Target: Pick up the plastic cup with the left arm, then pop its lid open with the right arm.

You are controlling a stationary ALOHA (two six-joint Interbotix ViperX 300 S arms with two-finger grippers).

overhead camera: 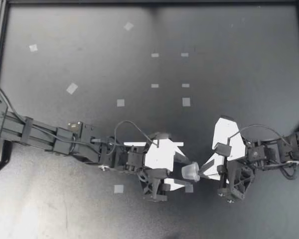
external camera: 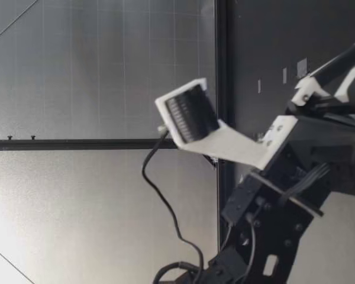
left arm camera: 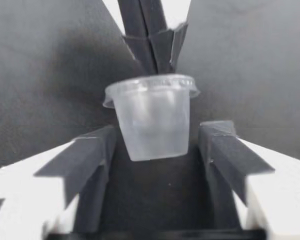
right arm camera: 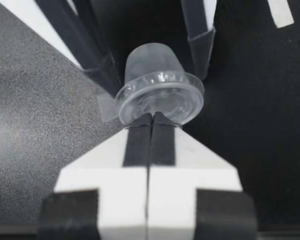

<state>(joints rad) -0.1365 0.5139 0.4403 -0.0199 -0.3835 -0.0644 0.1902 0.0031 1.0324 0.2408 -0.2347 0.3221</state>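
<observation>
Nearest the lens in its own wrist view, the right tool has its fingers pressed together with no gap showing; their tips only press against the rim of the small clear cup, so this tool is judged to be holding nothing.

The cup lies with its mouth toward the right tool and its base toward the left tool; a push on the rim tips the cup over, which would explain this attitude.

The left tool stands wide open, one finger on each side of the cup's body; a narrow gap shows on both sides, so it has hold of nothing.

Whether the cup is clear of the dark worktop cannot be settled from above; the low view hides the cup behind an arm.

Surroundings:
- one tape square lies on the worktop well to the left-arm side of the cup;
- further tape squares lie well beyond the cup, toward the far frame rail;
- a cable loops over the left arm, apart from the cup.

Nothing else stands near the cup; the only bodies close to it are the two tools themselves.
</observation>
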